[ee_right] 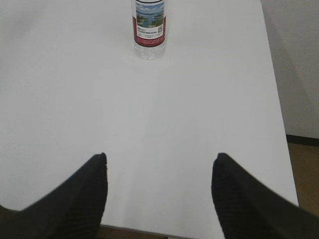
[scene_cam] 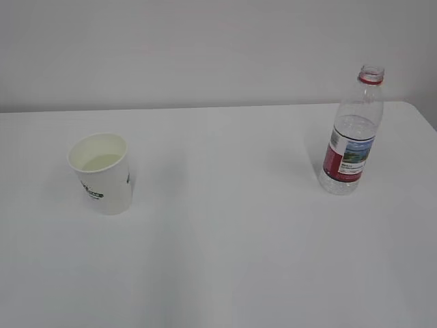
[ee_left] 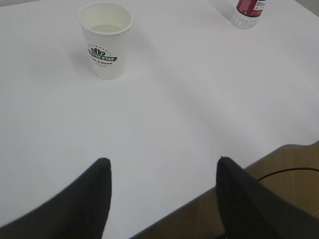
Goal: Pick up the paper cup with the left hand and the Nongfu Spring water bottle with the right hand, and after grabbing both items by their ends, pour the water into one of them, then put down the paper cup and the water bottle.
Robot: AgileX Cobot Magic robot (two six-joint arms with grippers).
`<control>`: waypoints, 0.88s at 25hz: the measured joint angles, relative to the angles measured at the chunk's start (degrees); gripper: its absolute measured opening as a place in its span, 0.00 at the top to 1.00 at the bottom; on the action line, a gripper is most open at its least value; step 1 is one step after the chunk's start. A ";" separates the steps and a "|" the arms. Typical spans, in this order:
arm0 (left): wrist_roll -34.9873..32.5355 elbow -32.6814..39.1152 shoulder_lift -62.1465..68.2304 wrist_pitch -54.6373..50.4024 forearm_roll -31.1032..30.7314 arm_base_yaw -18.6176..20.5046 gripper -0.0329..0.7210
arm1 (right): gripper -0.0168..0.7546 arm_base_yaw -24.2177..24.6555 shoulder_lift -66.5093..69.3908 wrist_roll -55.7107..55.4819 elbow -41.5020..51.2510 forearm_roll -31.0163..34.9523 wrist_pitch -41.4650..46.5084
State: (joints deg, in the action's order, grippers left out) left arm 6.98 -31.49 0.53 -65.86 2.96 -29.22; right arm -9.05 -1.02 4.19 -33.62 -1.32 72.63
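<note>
Paper cup (scene_cam: pixel 101 173) holds liquid and stands left on the table (scene_cam: pixel 225 225); uncapped Nongfu Spring water bottle (scene_cam: pixel 351 133) stands right. Left hand (ee_left: pixel 162 169) and right hand (ee_right: pixel 159 167) are spread wide, empty, well apart from both. Pour and put-down look done.

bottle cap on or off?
Off. The water bottle stands upright with a bare open mouth above its red neck ring; no cap is in view.

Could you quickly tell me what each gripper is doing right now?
Left gripper: open, holding nothing, short of the paper cup.
Right gripper: open, holding nothing, short of the water bottle.
</note>
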 joint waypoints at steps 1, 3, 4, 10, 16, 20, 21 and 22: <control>0.51 0.00 0.00 0.00 -0.29 0.00 0.34 | 0.33 0.00 0.00 0.00 0.12 0.00 0.00; 1.47 0.00 0.00 -0.04 -1.02 0.00 0.34 | 0.33 0.00 0.00 0.00 0.84 0.00 0.00; 2.01 0.00 0.00 -0.13 -1.68 0.00 0.34 | 0.33 0.00 0.00 0.00 1.14 0.00 0.00; 3.72 0.00 0.00 -0.72 -7.21 0.00 0.34 | 0.33 0.00 0.00 0.00 2.82 -0.25 -0.43; 4.49 0.00 0.00 -0.84 -7.99 0.00 0.34 | 0.33 0.00 0.00 0.00 3.38 -1.44 -3.33; 4.58 0.11 0.00 0.13 -8.12 0.00 0.35 | 0.33 0.00 0.00 0.00 4.63 -2.35 -5.49; 4.58 0.11 0.00 0.41 -8.12 0.00 0.35 | 0.33 0.00 0.00 0.00 4.63 -2.46 -5.70; 4.58 0.11 0.00 0.54 -8.12 0.00 0.35 | 0.33 0.00 0.00 0.00 4.68 -2.47 -5.85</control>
State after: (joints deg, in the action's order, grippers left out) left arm 11.56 -31.38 0.53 -65.32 -5.17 -29.22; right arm -9.05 -1.02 4.19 -28.94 -3.79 66.78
